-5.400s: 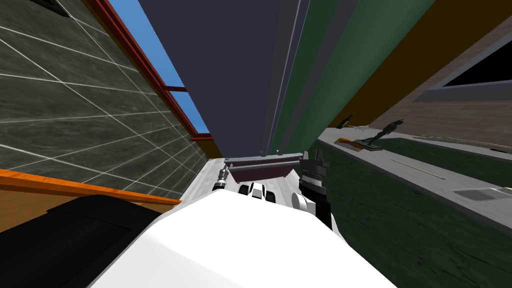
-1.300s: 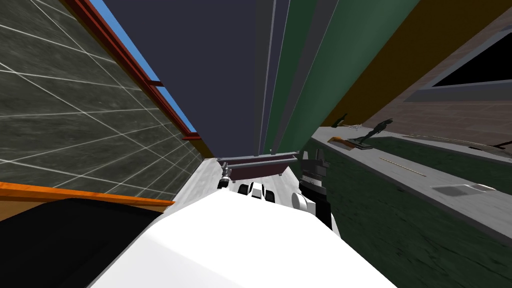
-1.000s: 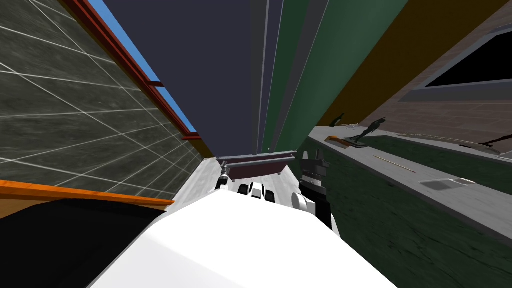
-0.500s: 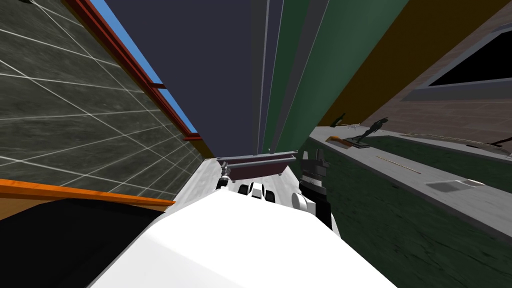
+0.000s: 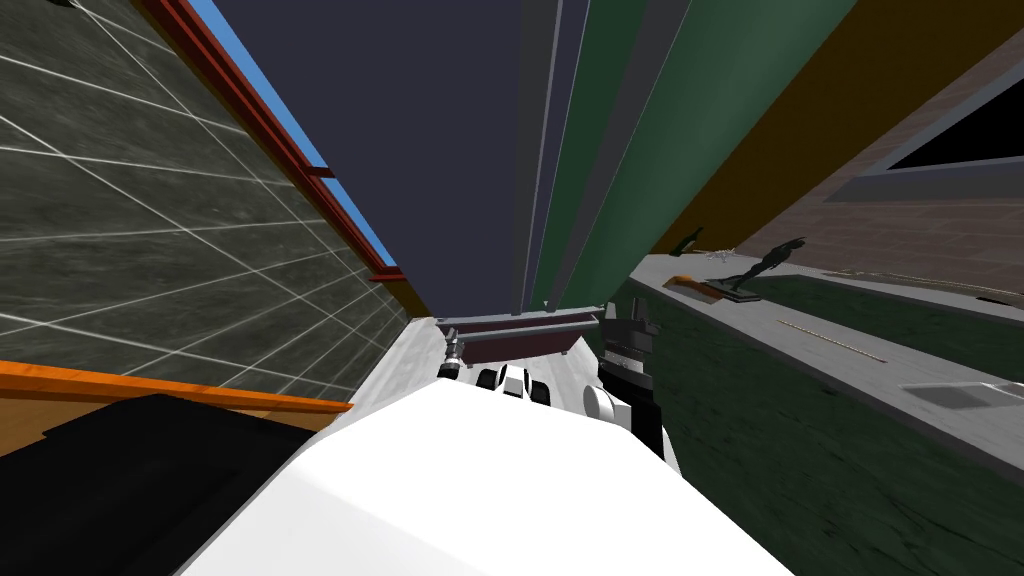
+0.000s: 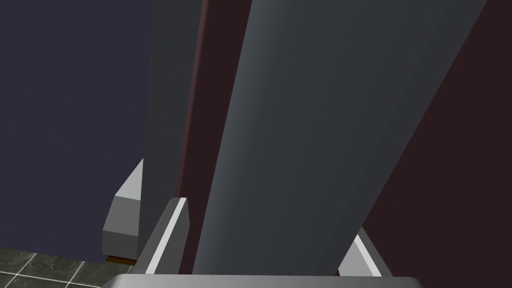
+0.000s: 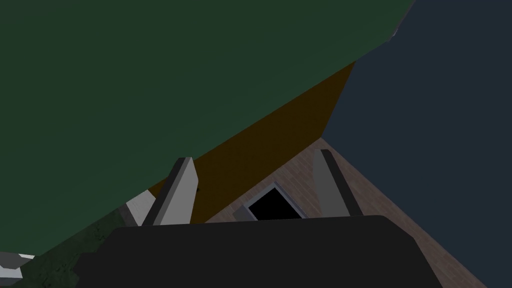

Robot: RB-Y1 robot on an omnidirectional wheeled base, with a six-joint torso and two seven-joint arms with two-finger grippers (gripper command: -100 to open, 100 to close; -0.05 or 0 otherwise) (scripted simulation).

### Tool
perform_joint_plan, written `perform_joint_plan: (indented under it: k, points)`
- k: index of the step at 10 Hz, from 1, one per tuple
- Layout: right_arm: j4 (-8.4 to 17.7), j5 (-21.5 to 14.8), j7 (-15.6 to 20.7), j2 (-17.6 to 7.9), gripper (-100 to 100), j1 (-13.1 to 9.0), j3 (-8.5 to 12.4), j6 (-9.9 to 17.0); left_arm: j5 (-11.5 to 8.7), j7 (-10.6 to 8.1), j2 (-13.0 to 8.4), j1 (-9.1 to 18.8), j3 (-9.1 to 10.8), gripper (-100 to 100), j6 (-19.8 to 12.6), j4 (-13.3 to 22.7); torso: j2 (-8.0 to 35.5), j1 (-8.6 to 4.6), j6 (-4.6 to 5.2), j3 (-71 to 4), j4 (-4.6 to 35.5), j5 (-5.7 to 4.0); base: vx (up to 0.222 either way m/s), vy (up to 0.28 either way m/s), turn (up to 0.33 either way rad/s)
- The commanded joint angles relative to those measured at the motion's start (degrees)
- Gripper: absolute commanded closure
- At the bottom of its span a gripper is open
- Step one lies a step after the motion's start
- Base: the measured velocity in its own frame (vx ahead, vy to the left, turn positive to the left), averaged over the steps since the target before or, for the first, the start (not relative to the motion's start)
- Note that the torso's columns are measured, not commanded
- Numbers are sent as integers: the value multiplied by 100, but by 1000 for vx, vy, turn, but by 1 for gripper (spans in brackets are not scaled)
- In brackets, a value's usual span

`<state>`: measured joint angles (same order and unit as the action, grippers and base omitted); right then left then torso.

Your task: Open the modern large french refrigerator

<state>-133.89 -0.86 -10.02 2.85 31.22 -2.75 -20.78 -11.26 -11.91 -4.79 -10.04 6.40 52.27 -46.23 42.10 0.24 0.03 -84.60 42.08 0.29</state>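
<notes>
Currently left claw [image 6: 270, 215] open around grey handle [image 6: 300, 125], arm stretched forward; right claw [image 7: 252, 157] spread beside green panel [image 7: 150, 75].

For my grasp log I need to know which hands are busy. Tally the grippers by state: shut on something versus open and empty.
Shut on something: 0.
Open and empty: 2, the left gripper, its fingers at the sides of the grey handle bar, and the right gripper.
Total: 2
</notes>
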Motion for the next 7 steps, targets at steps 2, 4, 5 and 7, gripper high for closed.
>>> perform_joint_plan:
  k: [2,4,5,7]
  points:
    - [0,0,0,0,0,0,0,0,522,-17,390,-522,218,100,-133,-606,-1,-2,-4,-3,3,-8,41,39,34]
    - [0,0,0,0,0,0,0,0,446,-32,294,-468,161,100,-301,-734,12,-9,-7,2,11,-21,-43,-20,15]
    - [0,0,0,1,0,-1,-1,0,446,-37,284,-472,160,100,-345,-770,51,-32,-8,23,15,-20,-163,-67,36]
    - [1,0,0,1,0,-3,-1,0,449,-58,247,-485,154,100,-518,-912,48,-22,-7,20,25,-28,-183,-62,18]
